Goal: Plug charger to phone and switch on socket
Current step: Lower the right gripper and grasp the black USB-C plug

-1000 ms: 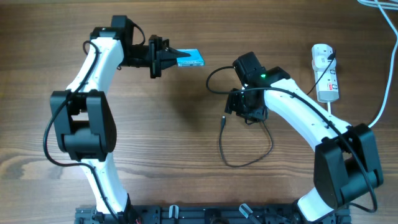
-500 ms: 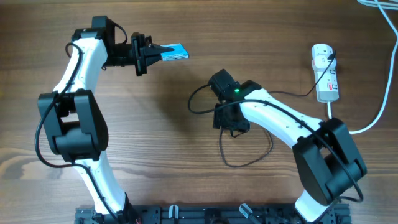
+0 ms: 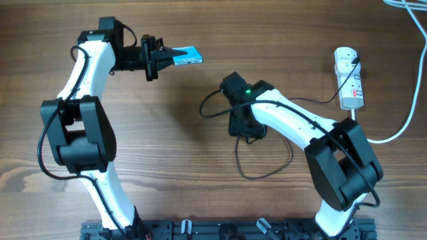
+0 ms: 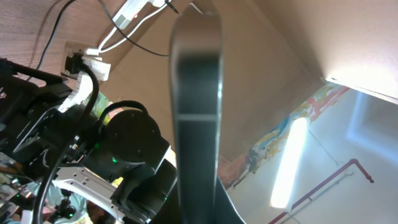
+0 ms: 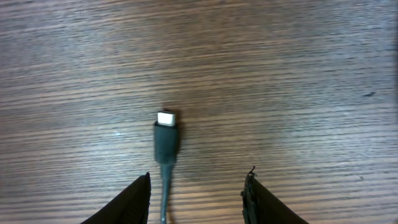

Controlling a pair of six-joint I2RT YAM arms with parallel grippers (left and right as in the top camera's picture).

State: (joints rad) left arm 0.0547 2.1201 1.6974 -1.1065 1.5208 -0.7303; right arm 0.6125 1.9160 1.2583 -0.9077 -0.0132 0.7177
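Note:
My left gripper [image 3: 172,56] is shut on the phone [image 3: 189,56], a small flat slab with a cyan-blue screen, and holds it above the table at the upper left. In the left wrist view the phone [image 4: 197,106] shows edge-on as a dark bar. The charger, a thin black cable [image 3: 265,175], loops on the table and runs to the white socket [image 3: 349,87] at the right. My right gripper [image 5: 198,186] is open just above the table, over the cable's plug tip [image 5: 166,132], which lies near its left finger. In the overhead view my right gripper [image 3: 244,125] hides the tip.
A thick white cable [image 3: 405,121] curves along the right edge from the socket's lower end. A second white cable [image 3: 403,7] crosses the top right corner. The wooden table [image 3: 167,147] lies between the two arms.
My left arm has carried the phone left and a little up. My right gripper has moved left over the cable's plug tip. Little moved in the last half second.

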